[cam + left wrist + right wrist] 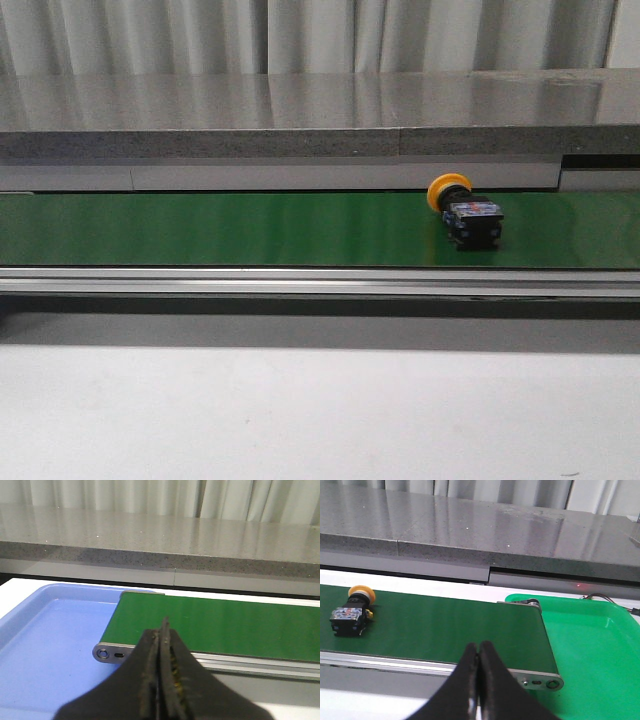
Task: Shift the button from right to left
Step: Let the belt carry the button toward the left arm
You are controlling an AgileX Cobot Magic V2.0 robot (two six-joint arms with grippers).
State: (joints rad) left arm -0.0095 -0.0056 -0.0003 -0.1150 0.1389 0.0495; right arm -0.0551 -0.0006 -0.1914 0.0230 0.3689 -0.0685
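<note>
White bench surface [320, 410] fills the near strip of the front view, bare as far as that view shows. Behind it runs a green conveyor belt [250, 228] with a metal side rail, parallel to the bench's front edge.

On the belt, toward the right end of the bench, lies the button [464, 212]. It is tipped on its side, its round yellow cap pointing toward the back edge and its black boxy body toward the front, with small blue and red marks on the face that shows. Nothing touches it.

By the look of it, this is a light, rigid plastic part that will not deform under the fingers. The cap is round and smooth and would likely slip or roll. The flat sides of the black body look like the safer place to take hold, pinched across its width.

The left gripper [161, 630] is clenched with nothing between its fingers. The right gripper [478, 652] is likewise pressed closed and empty. Both sit on the near side of the belt, well apart from the button.

A blue tray [45, 645] sits at the belt's left end, and what shows of it holds nothing. A green tray [590, 650] sits at the right end, and its visible part is also empty. The transfer has not yet begun.
</note>
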